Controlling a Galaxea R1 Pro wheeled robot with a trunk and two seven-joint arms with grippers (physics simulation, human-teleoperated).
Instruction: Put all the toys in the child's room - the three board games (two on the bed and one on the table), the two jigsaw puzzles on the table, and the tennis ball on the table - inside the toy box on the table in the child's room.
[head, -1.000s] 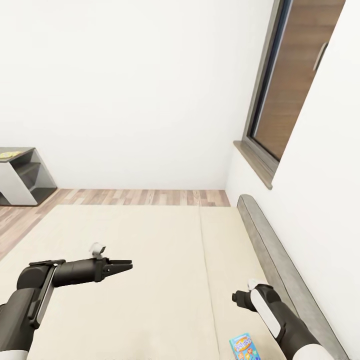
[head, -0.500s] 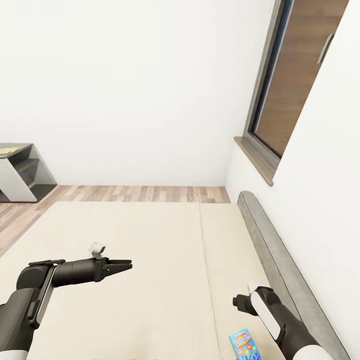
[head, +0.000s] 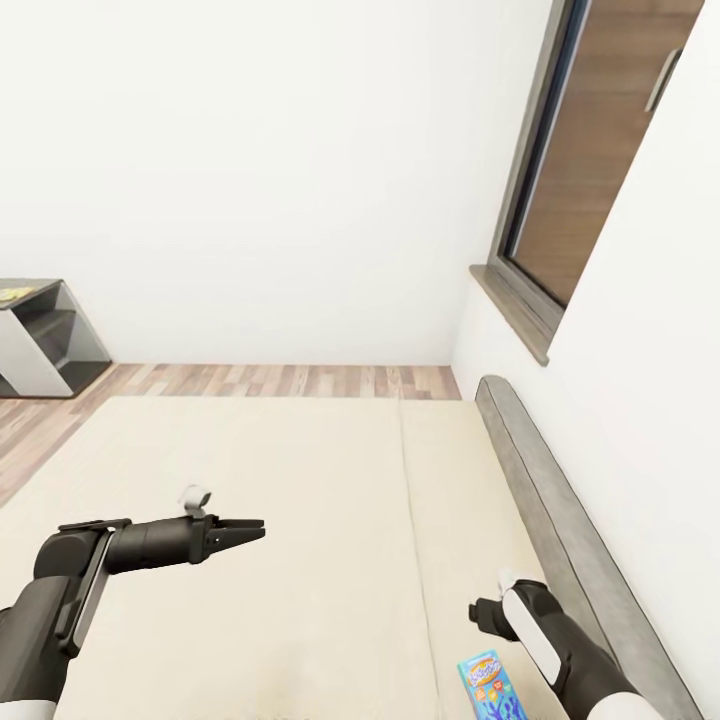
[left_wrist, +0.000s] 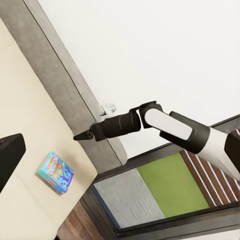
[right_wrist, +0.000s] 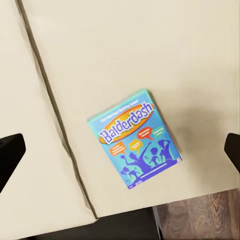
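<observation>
Right wrist view showed your right end effector (right_wrist: 120, 150) spread wide, empty, above the blue game box (right_wrist: 135, 145) lying flat on the bed (right_wrist: 125, 55); your left end effector (head: 245, 529) was open.

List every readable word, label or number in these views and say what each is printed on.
"Balderdash": orange banner on the blue board game lying on the bed.
Line above the banner, speech-bubble texts and bottom line on that box: too small to read.
Same box in the head view: title blurred.

Matt cream cloth bed (head: 300, 500); glossy printed card board game (right_wrist: 134, 145); wood-plank floor (head: 280, 381)
</observation>
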